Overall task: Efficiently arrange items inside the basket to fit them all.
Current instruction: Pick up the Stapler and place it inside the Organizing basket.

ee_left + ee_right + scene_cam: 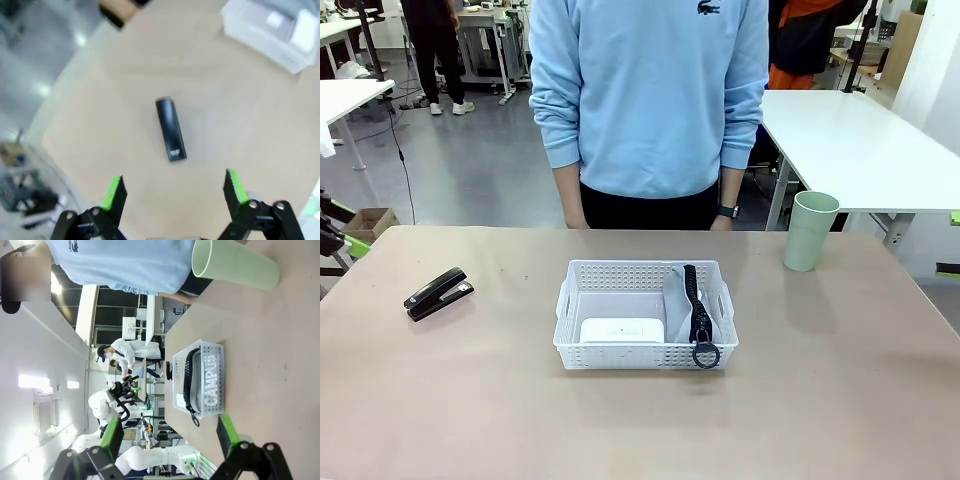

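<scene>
The white basket (645,275) sits mid-table, with the white flat box (622,330) lying in its near left part and the grey pouch (682,300) standing on edge along its right wall, black zipper and ring (706,354) over the front rim. In the right wrist view the basket (199,352) and the "CAMPUS" pouch (210,382) lie beyond my open right gripper (170,432). The black stapler (438,293) lies on the table at the left; my open left gripper (172,192) is in the air to the left of the stapler (170,129). The pale green cup (810,231) stands upright at the far right, also seen as the cup (235,265) from the right wrist.
A person in a light blue sweatshirt (650,90) stands at the far edge, hands down behind the table. The left wrist view shows the basket's corner (272,30) and the table's left edge. Another white table (850,140) stands behind at the right.
</scene>
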